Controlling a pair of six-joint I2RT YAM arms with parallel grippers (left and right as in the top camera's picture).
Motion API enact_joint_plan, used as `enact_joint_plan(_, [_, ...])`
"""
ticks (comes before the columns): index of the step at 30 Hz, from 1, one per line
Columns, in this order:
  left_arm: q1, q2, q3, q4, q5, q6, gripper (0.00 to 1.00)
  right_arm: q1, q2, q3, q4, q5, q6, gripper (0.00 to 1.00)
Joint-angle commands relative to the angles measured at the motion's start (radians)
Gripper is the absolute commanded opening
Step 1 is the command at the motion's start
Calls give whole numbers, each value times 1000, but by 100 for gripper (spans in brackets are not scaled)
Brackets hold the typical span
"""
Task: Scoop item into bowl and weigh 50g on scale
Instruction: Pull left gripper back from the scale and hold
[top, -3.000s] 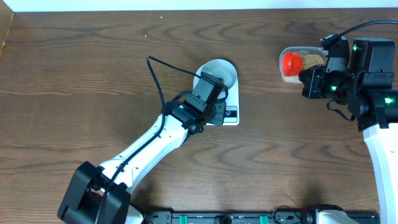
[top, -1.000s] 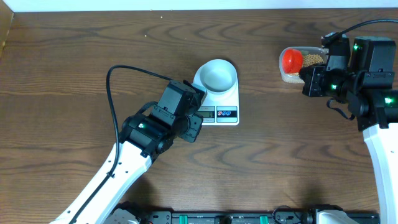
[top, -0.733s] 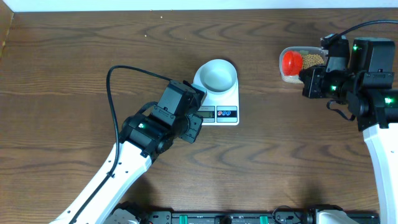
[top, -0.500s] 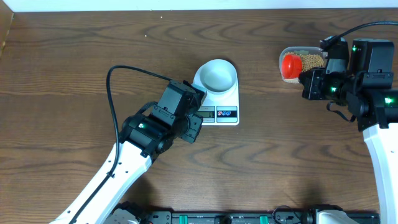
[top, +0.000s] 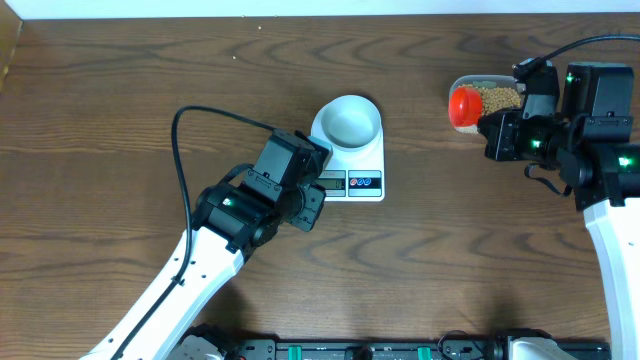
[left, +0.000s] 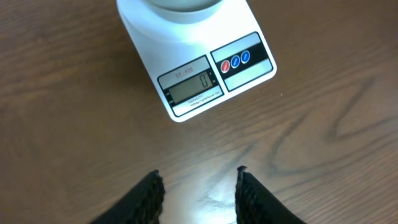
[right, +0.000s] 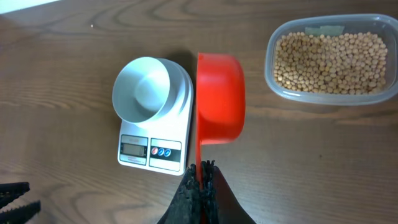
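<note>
Right wrist view: right gripper (right: 202, 180) clenched on red scoop (right: 221, 99) handle; scoop empty. Soybeans (right: 333, 62) in clear tub (right: 271, 74), two o'clock. White bowl (right: 127, 93), empty, on scale (right: 152, 152), ten o'clock. Left gripper (left: 199, 179) parted, empty. Likely risk: a heaped scoop spilling beans past the bowl, overshooting target.

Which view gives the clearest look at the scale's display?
The left wrist view: the display sits large and sharp in frame, reading zero. Overhead shows it only as a tiny grey strip on the scale, unreadable. The right wrist view shows it small below the bowl, digits too small to read.
</note>
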Motion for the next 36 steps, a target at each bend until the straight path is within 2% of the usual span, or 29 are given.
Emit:
enact_joint_plan(1, [3, -3, 6, -12, -4, 10, 47, -5, -3, -4, 6, -17, -20, 1])
enact_joint_plan(3, [3, -2, 6, -18, -4, 10, 53, -5, -3, -4, 6, -17, -21, 1])
enact_joint_plan(5, [3, -3, 6, -18, -4, 10, 64, -5, -3, -4, 5, -17, -21, 1])
enact_joint_plan(10, [3, -3, 6, -18, -4, 10, 78, -5, -3, -4, -2, -16, -21, 1])
enact_joint_plan(20, [3, -2, 6, -18, -4, 10, 83, -5, -3, -4, -5, -16, -21, 1])
enact_joint_plan(21, [3, -3, 6, -18, -4, 10, 97, -5, -3, -4, -6, -16, -21, 1])
enact_joint_plan(36, [3, -3, 6, -18, -4, 10, 97, -5, -3, -4, -7, -16, -21, 1])
